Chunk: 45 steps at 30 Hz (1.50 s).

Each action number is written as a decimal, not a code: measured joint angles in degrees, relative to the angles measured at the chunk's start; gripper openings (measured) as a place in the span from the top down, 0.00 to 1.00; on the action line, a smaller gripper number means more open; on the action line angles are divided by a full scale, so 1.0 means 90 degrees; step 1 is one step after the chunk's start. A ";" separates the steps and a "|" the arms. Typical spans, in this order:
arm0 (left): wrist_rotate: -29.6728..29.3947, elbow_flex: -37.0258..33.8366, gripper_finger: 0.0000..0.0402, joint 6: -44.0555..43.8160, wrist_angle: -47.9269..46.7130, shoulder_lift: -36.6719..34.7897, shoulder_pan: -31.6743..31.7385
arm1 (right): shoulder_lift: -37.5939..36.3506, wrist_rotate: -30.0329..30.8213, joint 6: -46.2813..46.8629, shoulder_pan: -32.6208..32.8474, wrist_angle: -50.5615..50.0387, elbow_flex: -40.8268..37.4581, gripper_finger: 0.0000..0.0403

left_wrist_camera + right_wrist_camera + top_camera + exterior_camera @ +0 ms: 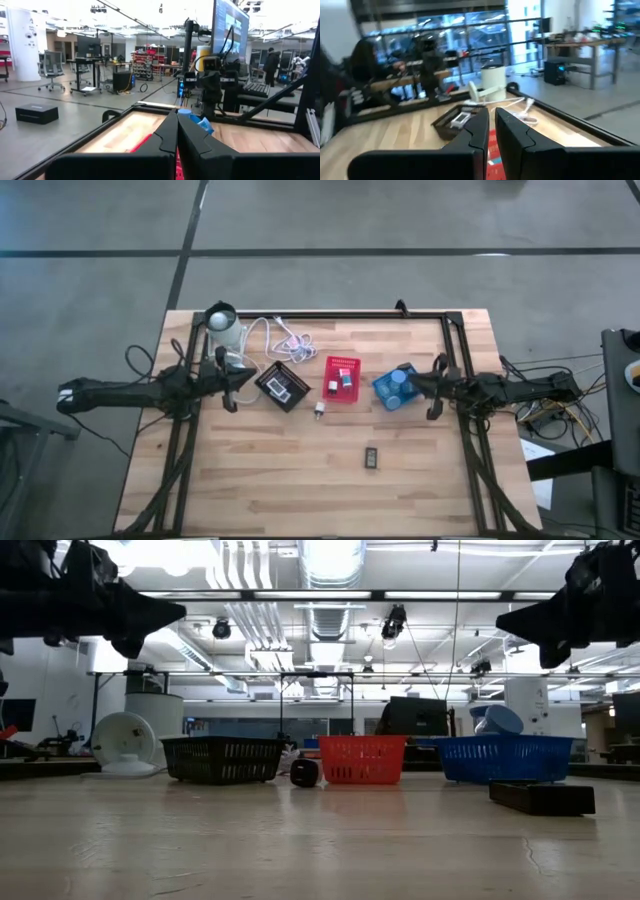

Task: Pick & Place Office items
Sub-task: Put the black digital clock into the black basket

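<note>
Three mesh bins stand in a row mid-table: black [283, 386], red [342, 378] and blue [396, 388], each with small office items inside. A pale-blue round piece [497, 719] sticks up out of the blue bin. A small black-and-white item [320, 410] rests on the wood in front of the red bin. A black block [371, 457] lies flat nearer the front edge. My left gripper [232, 392] hovers shut and empty beside the black bin. My right gripper [433, 402] hovers shut and empty beside the blue bin.
A white lamp [224, 328] with its looped cable [282, 338] stands at the far left corner, behind the black bin. A dark metal frame [330, 314] runs along the table's far edge and sides. Bare wood lies across the table's near half.
</note>
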 joint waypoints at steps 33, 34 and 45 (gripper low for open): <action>0.0003 0.0125 0.99 0.0143 0.0097 -0.0020 0.0005 | 0.1203 -0.0587 0.0662 0.0002 0.0497 0.0500 0.93; 0.0003 0.0125 0.99 0.0127 0.0099 -0.0020 0.0005 | 0.1372 -0.0587 0.0606 0.0002 0.0492 0.0627 0.93; 0.0004 0.0122 0.99 -0.0181 0.0108 -0.0020 0.0010 | 0.3380 -0.0590 0.0535 0.0002 -0.0138 0.2227 0.91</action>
